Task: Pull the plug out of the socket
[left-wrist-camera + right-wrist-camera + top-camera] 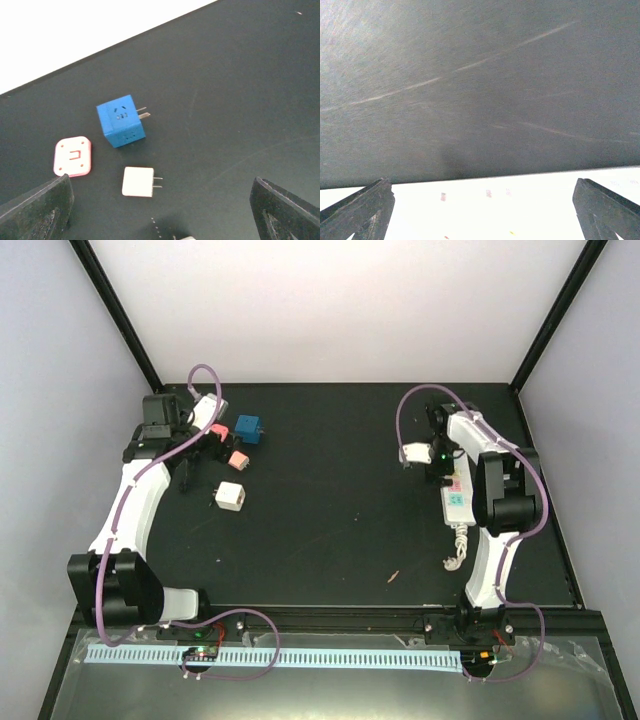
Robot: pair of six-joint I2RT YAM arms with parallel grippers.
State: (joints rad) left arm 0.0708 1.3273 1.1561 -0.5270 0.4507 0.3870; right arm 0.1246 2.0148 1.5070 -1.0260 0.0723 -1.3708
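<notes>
Socket (pixel 456 504) lies lengthwise toward the right edge of the table (pixel 340 540).

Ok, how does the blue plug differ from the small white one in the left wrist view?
The blue plug is a larger cube; the white plug is smaller and flatter. The blue plug shows socket slots on top; the white plug's face is plain. Both lie loose on the black table, prongs pointing the same way.
</notes>
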